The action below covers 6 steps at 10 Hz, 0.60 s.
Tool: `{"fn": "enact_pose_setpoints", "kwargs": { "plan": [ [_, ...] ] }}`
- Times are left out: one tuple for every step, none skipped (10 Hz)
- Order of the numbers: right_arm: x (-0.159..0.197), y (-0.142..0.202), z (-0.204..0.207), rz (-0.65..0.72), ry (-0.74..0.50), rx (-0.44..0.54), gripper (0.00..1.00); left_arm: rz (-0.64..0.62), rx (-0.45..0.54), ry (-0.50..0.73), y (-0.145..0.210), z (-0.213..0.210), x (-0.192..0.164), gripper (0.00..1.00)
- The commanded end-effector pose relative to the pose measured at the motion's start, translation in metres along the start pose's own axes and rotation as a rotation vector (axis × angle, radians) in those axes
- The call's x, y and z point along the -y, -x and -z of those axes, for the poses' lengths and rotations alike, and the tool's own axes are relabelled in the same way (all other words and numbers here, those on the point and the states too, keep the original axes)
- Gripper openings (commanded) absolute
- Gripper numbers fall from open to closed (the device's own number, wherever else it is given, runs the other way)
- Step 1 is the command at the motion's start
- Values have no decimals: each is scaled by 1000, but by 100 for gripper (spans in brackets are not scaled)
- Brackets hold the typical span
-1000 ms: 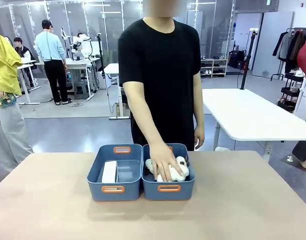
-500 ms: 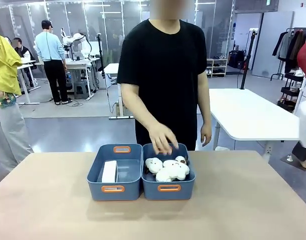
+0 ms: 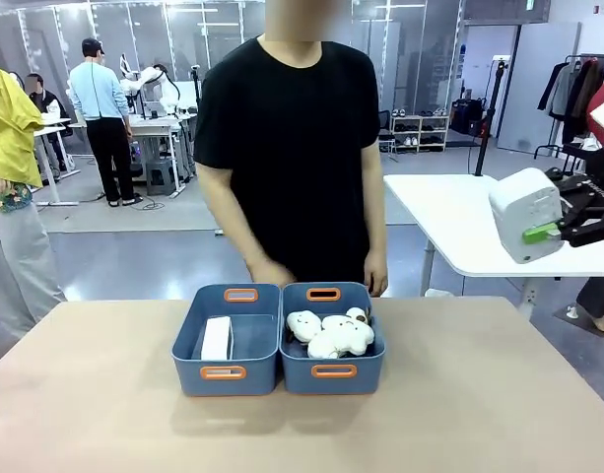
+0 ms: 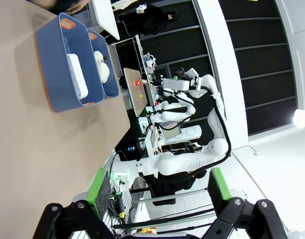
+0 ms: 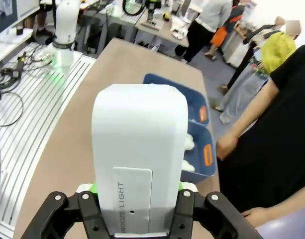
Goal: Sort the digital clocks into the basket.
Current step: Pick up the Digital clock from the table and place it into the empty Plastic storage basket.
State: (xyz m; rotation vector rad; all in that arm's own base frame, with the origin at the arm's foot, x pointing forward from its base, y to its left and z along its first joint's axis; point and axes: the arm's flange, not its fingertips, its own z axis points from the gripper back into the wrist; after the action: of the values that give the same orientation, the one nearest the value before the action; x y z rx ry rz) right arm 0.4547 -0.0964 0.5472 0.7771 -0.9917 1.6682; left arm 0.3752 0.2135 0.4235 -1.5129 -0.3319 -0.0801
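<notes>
Tabletop (image 3: 95, 414) carries two blue bins side by side, left basket (image 3: 252, 379) holding one digital clock (image 3: 216, 338), right bin (image 3: 366, 374) plush toys (image 3: 331, 333); right jaws pinch second digital clock (image 3: 525, 212) aloft, left jaws spread.

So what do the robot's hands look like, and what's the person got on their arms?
The left gripper and the right gripper look alike. Each has two black jointed fingers with round bolts at the joints and bright green pads on the inner sides. The person's short sleeves are part of a plain black T-shirt.
</notes>
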Motion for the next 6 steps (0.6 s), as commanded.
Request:
{"fn": "enact_pose_setpoints", "kwargs": {
  "plan": [
    [20,-9,49,56,-107,-34,0,5,6,-14,-2,0,3,100],
    [38,-22,90,77,-147,-22,0,5,6,-14,-2,0,3,100],
    [57,-34,136,158,-58,-10,0,5,6,-14,-2,0,3,100],
    [66,-51,186,178,-56,-69,0,5,6,-14,-2,0,3,100],
    [81,-59,227,158,-91,-154,0,5,6,-14,-2,0,3,100],
    [91,-65,262,218,-147,-158,0,5,6,-14,-2,0,3,100]
  ]
}}
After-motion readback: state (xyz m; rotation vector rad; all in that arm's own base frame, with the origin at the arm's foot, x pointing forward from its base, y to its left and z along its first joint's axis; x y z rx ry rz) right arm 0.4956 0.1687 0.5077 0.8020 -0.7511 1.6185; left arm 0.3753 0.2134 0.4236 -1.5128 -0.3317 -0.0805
